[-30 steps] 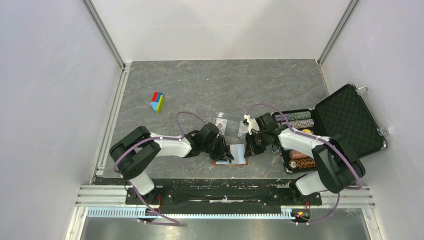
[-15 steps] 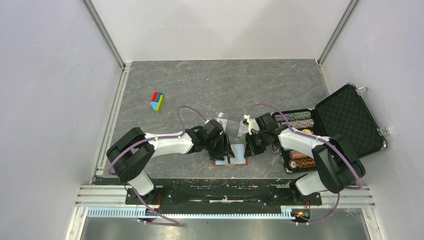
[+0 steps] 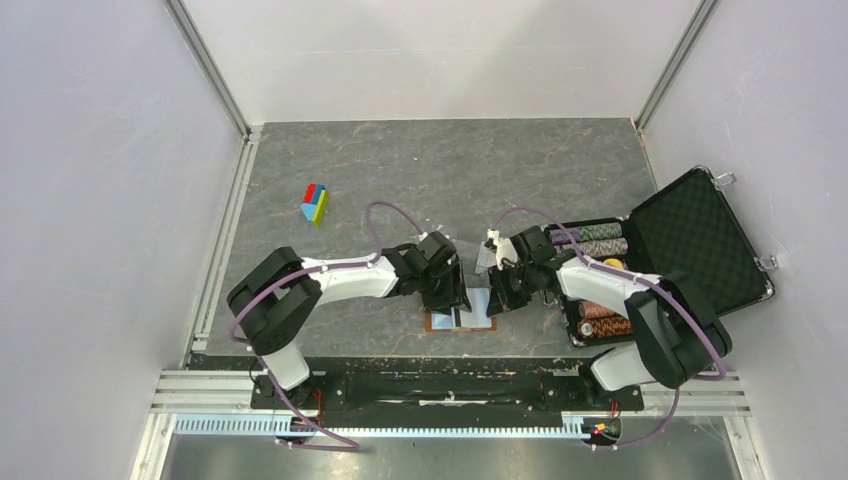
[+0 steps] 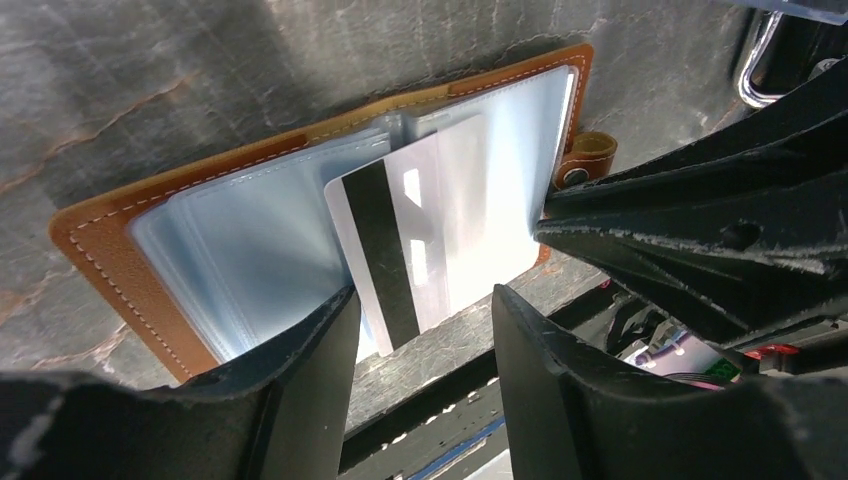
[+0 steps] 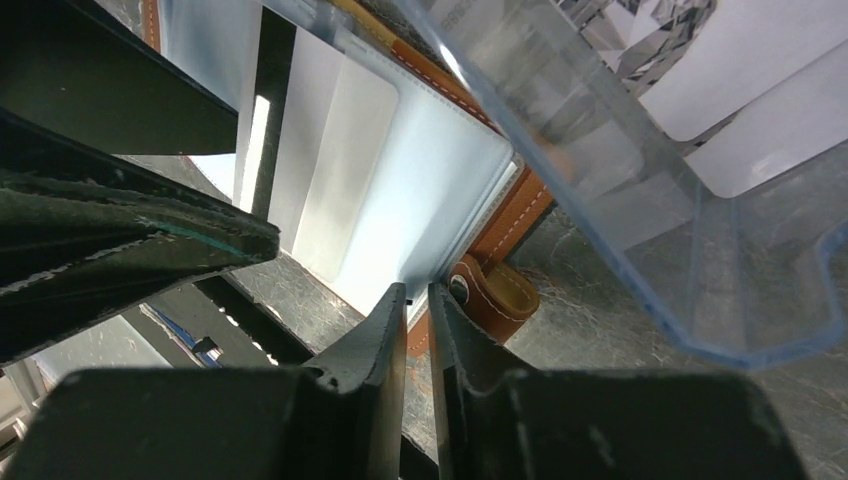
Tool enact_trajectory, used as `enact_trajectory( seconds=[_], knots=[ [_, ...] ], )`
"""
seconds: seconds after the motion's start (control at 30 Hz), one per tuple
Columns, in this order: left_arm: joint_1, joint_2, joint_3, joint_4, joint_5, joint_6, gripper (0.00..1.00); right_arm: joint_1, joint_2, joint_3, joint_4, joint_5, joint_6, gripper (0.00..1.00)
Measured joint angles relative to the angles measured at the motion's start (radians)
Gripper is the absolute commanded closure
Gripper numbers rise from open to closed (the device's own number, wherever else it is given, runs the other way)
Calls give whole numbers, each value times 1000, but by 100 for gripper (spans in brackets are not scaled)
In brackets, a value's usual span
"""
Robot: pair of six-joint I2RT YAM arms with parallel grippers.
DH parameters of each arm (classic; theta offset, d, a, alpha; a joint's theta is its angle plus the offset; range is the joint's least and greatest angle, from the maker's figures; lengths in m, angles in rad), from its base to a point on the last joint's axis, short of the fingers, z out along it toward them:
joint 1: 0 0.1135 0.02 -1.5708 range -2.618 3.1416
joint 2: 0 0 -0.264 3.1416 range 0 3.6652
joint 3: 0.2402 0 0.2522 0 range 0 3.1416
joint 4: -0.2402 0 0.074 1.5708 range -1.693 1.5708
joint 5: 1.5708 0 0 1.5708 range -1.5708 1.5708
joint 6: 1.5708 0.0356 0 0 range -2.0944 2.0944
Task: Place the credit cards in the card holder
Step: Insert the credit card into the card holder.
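The card holder (image 3: 440, 322), an open brown leather wallet with clear sleeves, lies near the table's front edge. In the left wrist view a pale credit card (image 4: 450, 220) with a black stripe sits partly inside a sleeve of the card holder (image 4: 100, 250), its near end sticking out. My left gripper (image 4: 422, 300) hovers open with that card's near end between its fingers. My right gripper (image 5: 417, 290) stands at the wallet's right edge beside the snap tab (image 5: 495, 290), its jaws only a slit apart. More white cards (image 5: 760, 60) lie in a clear plastic tray (image 5: 640, 200).
An open black foam-lined case (image 3: 700, 240) with stacks of poker chips (image 3: 598, 240) stands at the right. A small coloured block (image 3: 315, 203) lies at the left. The two grippers (image 3: 452, 296) (image 3: 497, 298) are close together over the wallet, next to the table's front rail.
My left gripper has shifted right over the wallet and opened, leaving the card lying in the sleeve. My right gripper's jaws have parted slightly.
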Motion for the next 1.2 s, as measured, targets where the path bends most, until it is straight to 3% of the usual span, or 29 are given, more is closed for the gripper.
enact_trajectory(
  seconds=[0.5, 0.77, 0.97, 1.2],
  knots=[
    [-10, 95, 98, 34, 43, 5, 48, -4, -26, 0, -24, 19, 13, 77],
    [-10, 126, 109, 83, 87, 5, 47, -66, -34, -11, -21, -15, 25, 73],
    [-10, 119, 109, 97, 93, 6, 40, -107, -45, -18, -18, -49, 36, 57],
    [18, 13, 110, 47, 77, 46, 39, -128, -90, 23, -50, -56, 41, 40]
  ],
)
